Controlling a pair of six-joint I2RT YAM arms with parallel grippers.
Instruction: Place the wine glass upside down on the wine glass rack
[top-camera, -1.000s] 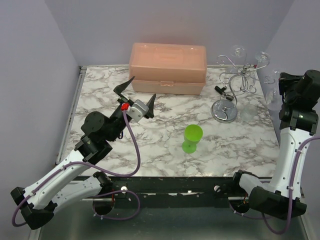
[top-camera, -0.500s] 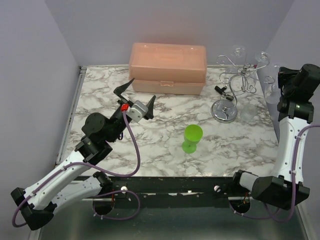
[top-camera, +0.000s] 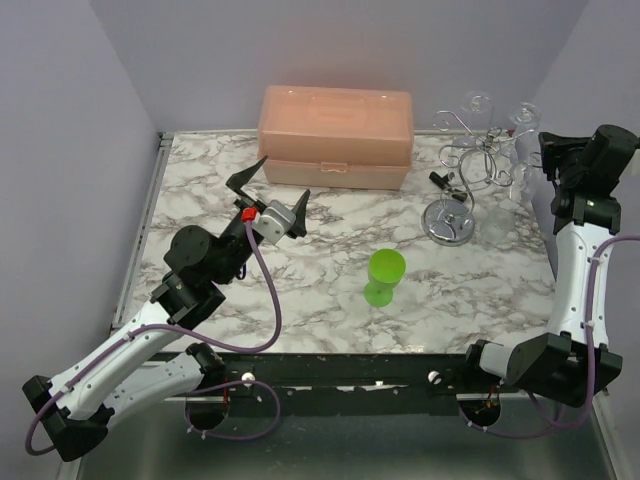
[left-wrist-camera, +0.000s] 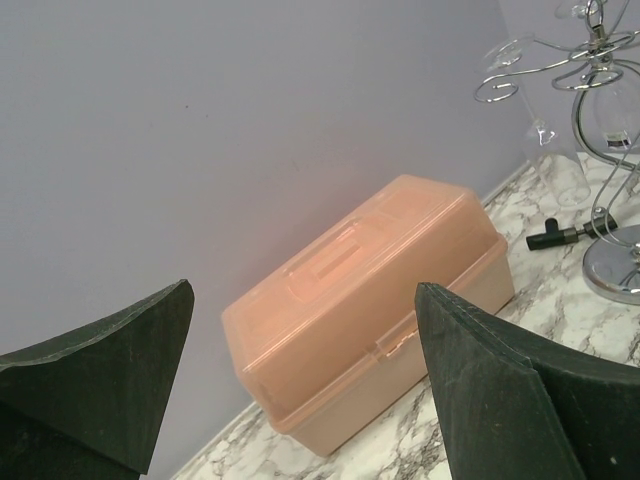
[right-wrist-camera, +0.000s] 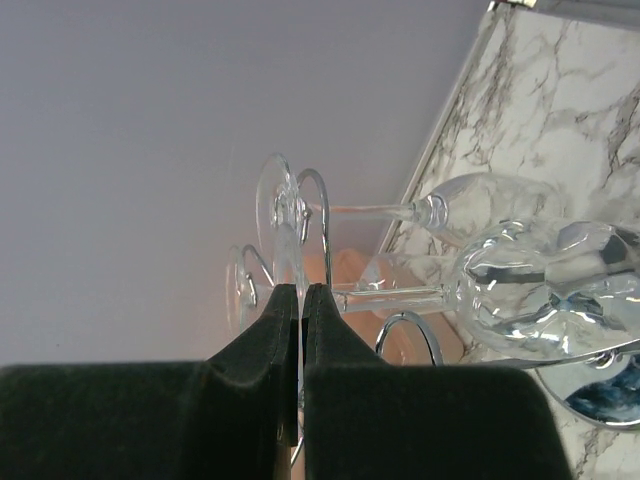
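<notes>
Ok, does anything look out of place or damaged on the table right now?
Nothing spilled or broken. The one stray item is a small black part lying on the table beside the base of the wine glass rack. The green cup stands upright mid-table, and the right gripper pinches the wine glass by its foot.

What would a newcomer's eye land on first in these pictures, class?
The bright green cup stands alone in the middle. Behind it, a peach plastic box sits against the back wall. At back right, the right tool grips a clear wine glass by its foot beside the silver wine glass rack.
</notes>
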